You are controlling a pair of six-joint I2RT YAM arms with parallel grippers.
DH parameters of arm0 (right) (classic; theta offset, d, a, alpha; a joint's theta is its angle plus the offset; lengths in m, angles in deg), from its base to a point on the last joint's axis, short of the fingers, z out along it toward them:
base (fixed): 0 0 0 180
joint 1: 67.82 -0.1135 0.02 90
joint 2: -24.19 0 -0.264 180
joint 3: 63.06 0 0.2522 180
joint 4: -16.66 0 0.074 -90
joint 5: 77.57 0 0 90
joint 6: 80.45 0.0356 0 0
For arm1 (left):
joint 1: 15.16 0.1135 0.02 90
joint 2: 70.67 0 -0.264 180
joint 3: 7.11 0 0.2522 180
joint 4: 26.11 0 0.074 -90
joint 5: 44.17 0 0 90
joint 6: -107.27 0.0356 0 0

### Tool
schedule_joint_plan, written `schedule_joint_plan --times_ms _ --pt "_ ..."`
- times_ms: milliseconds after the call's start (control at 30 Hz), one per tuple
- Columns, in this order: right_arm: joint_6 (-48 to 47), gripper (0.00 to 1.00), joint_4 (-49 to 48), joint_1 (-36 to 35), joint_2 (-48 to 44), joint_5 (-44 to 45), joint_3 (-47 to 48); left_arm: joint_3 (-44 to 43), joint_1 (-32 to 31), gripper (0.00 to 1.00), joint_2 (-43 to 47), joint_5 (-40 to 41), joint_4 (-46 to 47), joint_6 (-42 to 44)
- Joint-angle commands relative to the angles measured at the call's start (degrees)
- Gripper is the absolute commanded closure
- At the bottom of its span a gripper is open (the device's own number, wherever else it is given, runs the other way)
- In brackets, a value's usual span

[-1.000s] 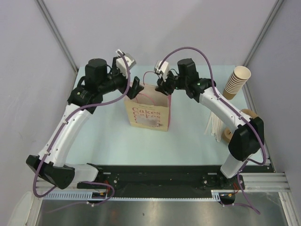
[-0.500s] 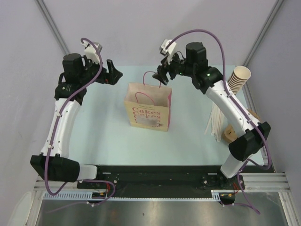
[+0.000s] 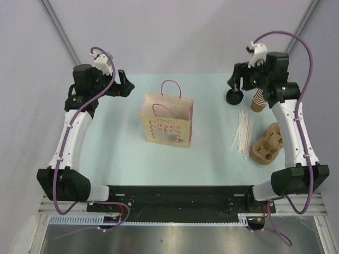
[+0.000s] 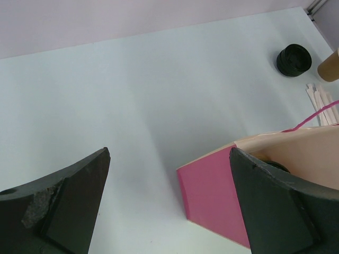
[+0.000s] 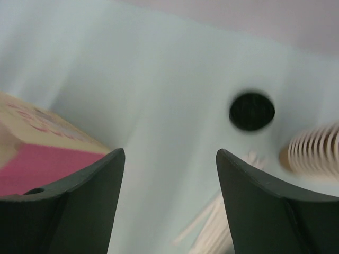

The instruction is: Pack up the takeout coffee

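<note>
Counter (image 3: 116,159): a pale mint surface is filling the middle of the overhead view and carrying everything else.
Left arm: it is rising along the left edge of the overhead view, with the left hand (image 3: 126,84) hanging at the upper left, well apart from the bag.
Left hand state: its two dark fingers are standing wide apart in the wrist view, with nothing between them but counter and a corner of the bag.
Right arm: it is reaching up the right edge of the overhead view, with the right hand (image 3: 237,84) hanging at the upper right.
Right hand state: its fingers are well apart but closing in the blurred wrist view and gripping nothing.
Paper bag (image 3: 167,124): it is standing upright at the centre of the overhead view with its mouth open, showing a tan front with pink "Cakes" lettering, pink sides and pink loop handles.
Cup carrier (image 3: 267,145): the brown moulded piece is lying at the right of the overhead view, partly behind the right arm.
Stack of cups (image 3: 258,100): the lidless tan cups are sitting at the upper right, just beside the right hand.
Sticks (image 3: 242,135): a fanned bundle of thin pale sticks is lying between the bag and the cup carrier.
Black round object (image 3: 234,97): it is sitting on the counter directly below the right hand in the frame, near the stack of cups.
Takeout coffee (image 4: 271,166): only a dark curved rim is showing inside the bag's open mouth at the lower right of the left wrist view. The cup's wall is hiding, and the overhead view is not showing it.
</note>
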Motion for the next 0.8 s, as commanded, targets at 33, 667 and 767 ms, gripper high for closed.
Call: schedule_joint_plan --times_ms 33,667,767 --pt "7.47 0.30 9.33 5.68 -0.16 7.77 -13.81 2.32 0.23 0.01 0.56 -0.71 4.16 -1.87" --pt "20.67 0.63 -5.78 6.91 14.86 18.77 -32.63 10.06 0.23 0.00 6.28 -0.80 2.23 0.41" --pt "20.76 0.64 -6.93 8.31 17.06 19.13 -32.63 10.67 0.31 0.01 6.36 -0.80 2.23 0.41"
